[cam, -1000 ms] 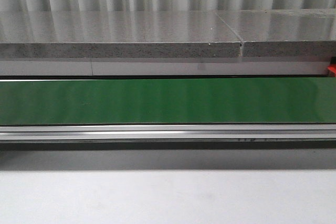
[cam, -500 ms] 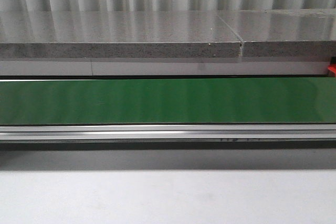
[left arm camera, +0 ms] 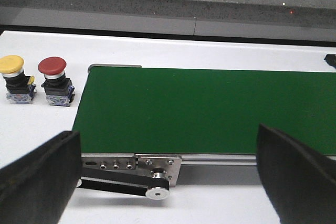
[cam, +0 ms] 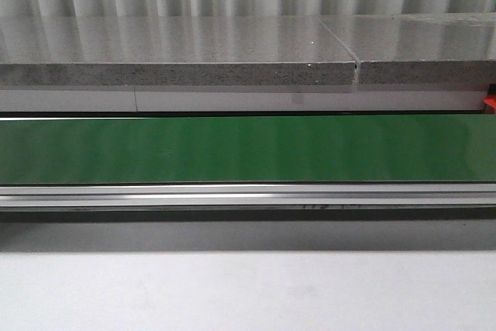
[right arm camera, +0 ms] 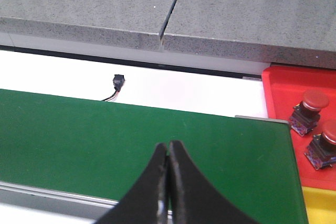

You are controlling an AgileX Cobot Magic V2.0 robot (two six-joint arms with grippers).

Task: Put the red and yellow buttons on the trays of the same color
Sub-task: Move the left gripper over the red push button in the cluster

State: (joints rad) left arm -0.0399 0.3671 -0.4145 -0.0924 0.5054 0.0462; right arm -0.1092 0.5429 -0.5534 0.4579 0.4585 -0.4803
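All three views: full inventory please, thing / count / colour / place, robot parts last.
conveyor belt: 1, green, runs across the table between the arms
yellow button: 1, yellow cap, on the white table off the belt's end, beside the red one
red button: 1, red cap, same spot, nearer the belt
red tray: 1, red, past the belt's other end
buttons on red tray: 2, red caps, side by side
yellow tray: 1, yellow, only an edge visible next to the red tray
stone ledge: grey, behind the belt
cable plug: 1, black, on white table behind belt
left hand: open, over belt edge
right hand: shut, empty, over belt
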